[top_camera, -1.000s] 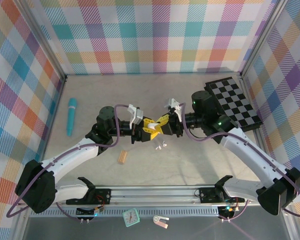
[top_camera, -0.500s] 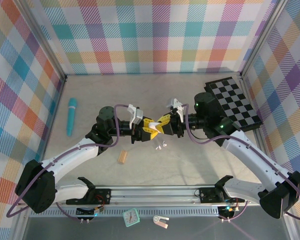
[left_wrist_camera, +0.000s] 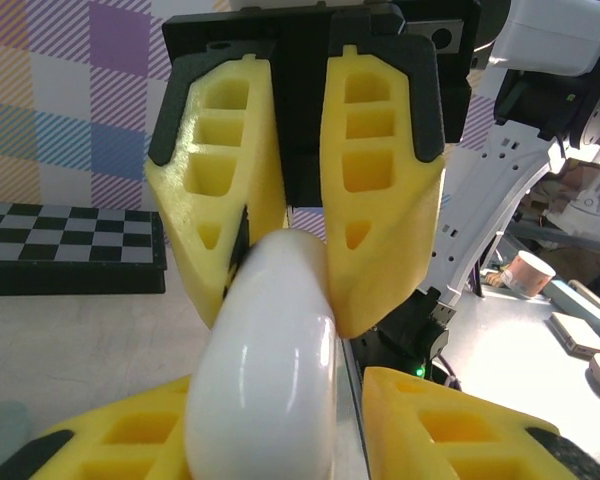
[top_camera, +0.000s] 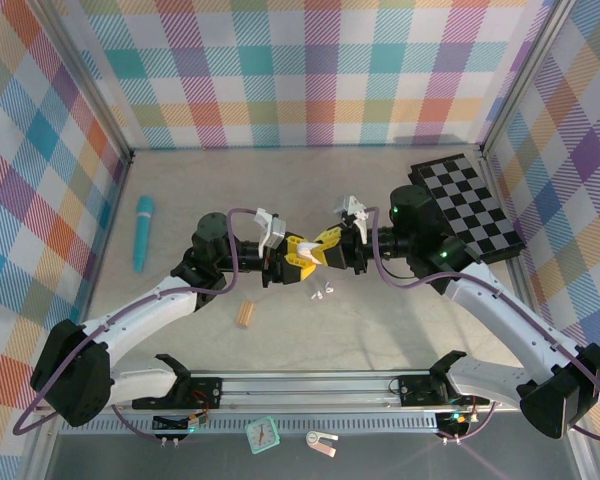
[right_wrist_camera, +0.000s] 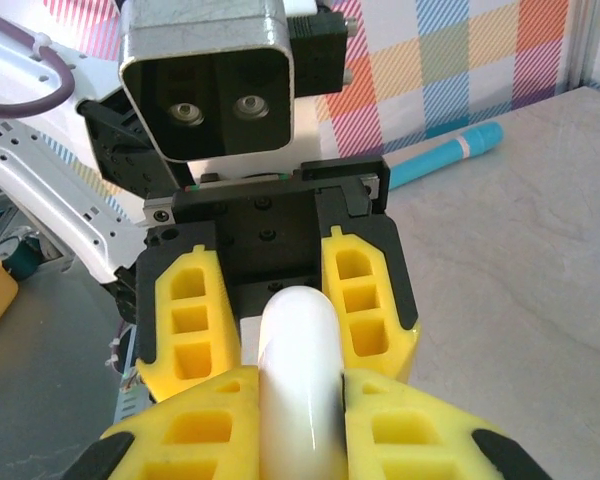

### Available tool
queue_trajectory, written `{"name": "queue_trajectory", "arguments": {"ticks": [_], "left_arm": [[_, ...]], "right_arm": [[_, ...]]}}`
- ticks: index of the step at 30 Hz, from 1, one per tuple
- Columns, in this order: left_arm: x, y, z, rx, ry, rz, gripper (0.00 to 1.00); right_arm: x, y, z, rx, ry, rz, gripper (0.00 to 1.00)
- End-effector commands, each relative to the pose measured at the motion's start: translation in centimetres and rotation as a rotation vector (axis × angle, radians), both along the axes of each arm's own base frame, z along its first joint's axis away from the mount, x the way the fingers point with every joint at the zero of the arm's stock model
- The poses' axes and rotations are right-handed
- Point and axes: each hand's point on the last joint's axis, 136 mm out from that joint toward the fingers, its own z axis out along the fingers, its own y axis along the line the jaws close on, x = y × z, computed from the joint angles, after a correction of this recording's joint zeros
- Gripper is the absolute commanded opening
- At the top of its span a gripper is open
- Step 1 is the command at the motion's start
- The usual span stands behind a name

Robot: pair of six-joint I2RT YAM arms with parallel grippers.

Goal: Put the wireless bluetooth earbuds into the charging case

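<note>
Your two grippers meet tip to tip above the middle of the table [top_camera: 380, 330], and both are on the white, pebble-shaped charging case [left_wrist_camera: 265, 380], which hangs in the air between them.

Your right gripper [top_camera: 326, 247] is clamped on the case. In the right wrist view its own yellow fingers [right_wrist_camera: 420, 430] press against both sides of the smooth white shell with no gap. From the left wrist view you see the same fingers closed on the far, rounded end of the case.

Your left gripper [top_camera: 304, 257] has its fingers only narrowly apart, one on each side of the case. In its own view the finger on the left of the picture [left_wrist_camera: 110, 440] touches the shell, while a thin dark gap shows between the shell and the other finger. In the right wrist view the case sits between these fingers with a sliver of space on one side. You cannot tell whether this gripper truly grips the case or only brackets it.

The wireless bluetooth earbuds [top_camera: 320, 292] lie on the table just beneath the joined grippers, two tiny white pieces close together, apart from both grippers. A tan ribbed block [top_camera: 244, 315] sits near them, closer to your left arm. A teal pen [top_camera: 142, 232] lies well off to the left, and a checkered board [top_camera: 467, 205] rests at the far right.
</note>
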Motion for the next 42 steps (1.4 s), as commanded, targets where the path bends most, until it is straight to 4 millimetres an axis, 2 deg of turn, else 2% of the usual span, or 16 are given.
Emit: {"name": "queue_trajectory", "arguments": {"ticks": [1,6,10,12,13,15,16,27,32,37,39,42], "left_arm": [[-0.5,-0.1,0.4,-0.020,-0.044,-0.018,0.42],[-0.5,0.0,0.6,-0.023,-0.048,-0.010,0.46],[-0.6,0.0,1.0,-0.030,-0.053,-0.021,0.27],[-0.6,-0.1,0.9,-0.028,-0.050,-0.026,0.26],[-0.5,-0.1,0.9,-0.028,-0.050,-0.023,0.28],[-0.5,-0.1,0.8,-0.027,-0.048,-0.022,0.41],[-0.4,-0.2,0.8,-0.027,-0.050,-0.018,0.43],[-0.3,-0.2,0.6,-0.024,-0.042,-0.021,0.48],[-0.4,-0.3,0.7,-0.027,-0.039,-0.031,0.36],[-0.4,-0.3,0.7,-0.028,-0.039,-0.031,0.35],[-0.4,-0.3,0.8,-0.032,-0.039,-0.031,0.30],[-0.5,-0.2,1.3,-0.039,-0.046,-0.035,0.30]], "right_arm": [[-0.1,0.0,0.6,0.030,-0.018,-0.002,0.05],[0.0,-0.3,0.5,0.026,-0.031,-0.025,0.06],[0.0,-0.3,0.4,0.025,-0.024,-0.021,0.06],[0.0,-0.3,0.4,0.031,-0.024,-0.021,0.06],[-0.1,-0.3,0.6,0.037,-0.026,-0.018,0.06],[-0.2,-0.3,0.8,0.046,-0.034,-0.013,0.06],[-0.2,-0.3,0.9,0.047,-0.038,-0.013,0.06],[-0.3,-0.5,1.1,0.056,-0.048,-0.021,0.06],[-0.4,-0.6,1.2,0.055,-0.051,-0.025,0.06],[-0.4,-0.7,1.3,0.063,-0.053,-0.025,0.06],[-0.4,-0.6,1.2,0.056,-0.046,-0.021,0.06],[-0.4,-0.5,0.8,0.049,-0.034,-0.011,0.07]]}}
